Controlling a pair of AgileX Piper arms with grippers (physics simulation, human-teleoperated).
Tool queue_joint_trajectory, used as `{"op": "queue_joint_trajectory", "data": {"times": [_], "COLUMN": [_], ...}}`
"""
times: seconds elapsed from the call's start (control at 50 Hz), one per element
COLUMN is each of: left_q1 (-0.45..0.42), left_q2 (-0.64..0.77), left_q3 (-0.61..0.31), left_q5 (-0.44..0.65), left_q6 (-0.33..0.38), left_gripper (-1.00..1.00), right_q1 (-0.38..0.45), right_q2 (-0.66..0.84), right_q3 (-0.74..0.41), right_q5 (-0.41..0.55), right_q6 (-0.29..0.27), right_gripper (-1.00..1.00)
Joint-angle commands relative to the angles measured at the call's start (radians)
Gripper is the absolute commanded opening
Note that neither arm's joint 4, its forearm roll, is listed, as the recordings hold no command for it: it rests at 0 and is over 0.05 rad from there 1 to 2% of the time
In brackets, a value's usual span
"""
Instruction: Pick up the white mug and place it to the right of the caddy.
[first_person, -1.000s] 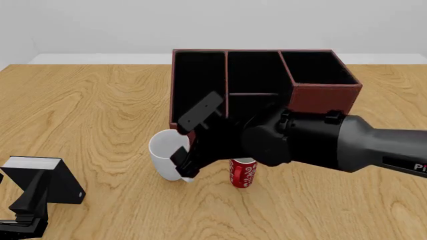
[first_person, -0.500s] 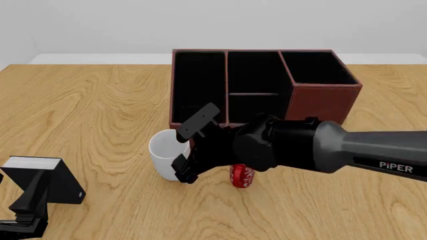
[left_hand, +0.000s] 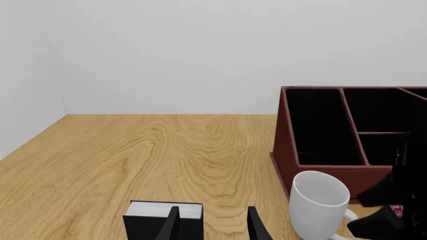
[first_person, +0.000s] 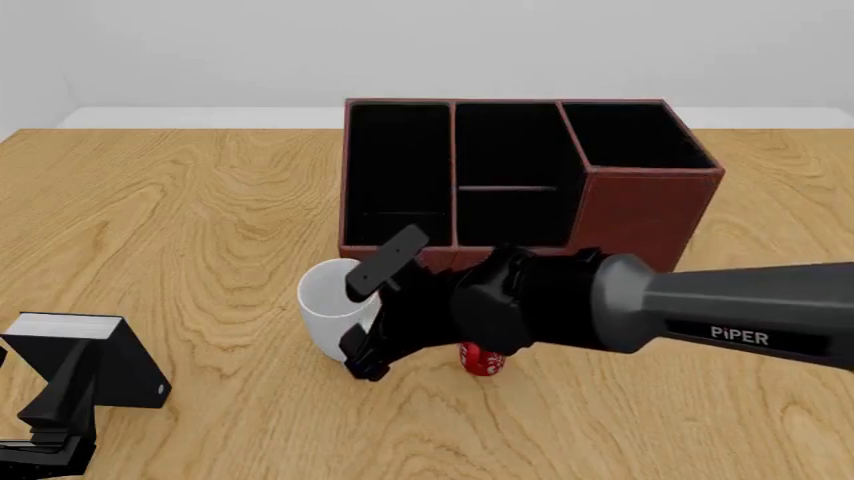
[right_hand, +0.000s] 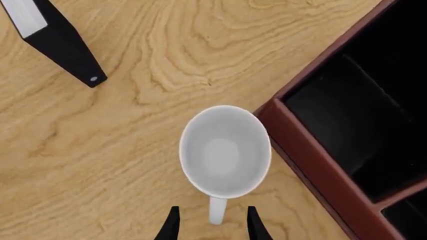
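two arms in play, only your right one is over the work. right gripper (right_hand: 210, 226) sits low at the white mug (first_person: 331, 310), fingers spread with a gap; in the right wrist view the mug's loop handle (right_hand: 216, 211) lies between the two fingertips (right_hand: 171, 225), and whether the pads touch it you cannot tell. nothing is clamped yet.

white mug stands upright on the table (first_person: 200, 220), mouth up, empty inside. it is just beside the front left corner of the caddy (first_person: 521, 170), on the near side of it; the right wrist view shows the mug rim very close to the caddy wall, contact not clear. the handle points toward your right arm.

red mug (first_person: 483, 358) stands just right of the white mug in the front view, mostly hidden under your right arm; only its lower part with white patterning shows.

caddy sits at the middle far part of the table, dark reddish-brown, black-lined compartments, the right end section taller.

left gripper (left_hand: 212, 225) is parked near the front left edge of the table, fingers apart, holding nothing. small black box with a grey top (first_person: 94, 358) sits right at it; in the left wrist view one fingertip overlaps the box, the other is beside it.
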Motion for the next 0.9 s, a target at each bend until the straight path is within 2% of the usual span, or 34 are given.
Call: {"op": "queue_joint_trajectory", "data": {"times": [0.02, 0.84, 0.86, 0.9], "left_q1": [0.000, 0.000, 0.000, 0.000], "left_q2": [0.000, 0.000, 0.000, 0.000], "left_q3": [0.000, 0.000, 0.000, 0.000], "left_q5": [0.000, 0.000, 0.000, 0.000], "left_q6": [0.000, 0.000, 0.000, 0.000], "left_gripper": [1.00, 1.00, 1.00, 1.00], "right_q1": [0.004, 0.001, -0.007, -0.004], "right_q2": [0.019, 0.092, 0.082, 0.083], "right_q3": [0.002, 0.005, 0.015, 0.012], "right_q5": [-0.008, -0.034, -0.041, -0.037], "right_q6": [0.007, 0.019, 0.015, 0.009], "right_gripper": [1.00, 1.00, -1.00, -1.00]}}
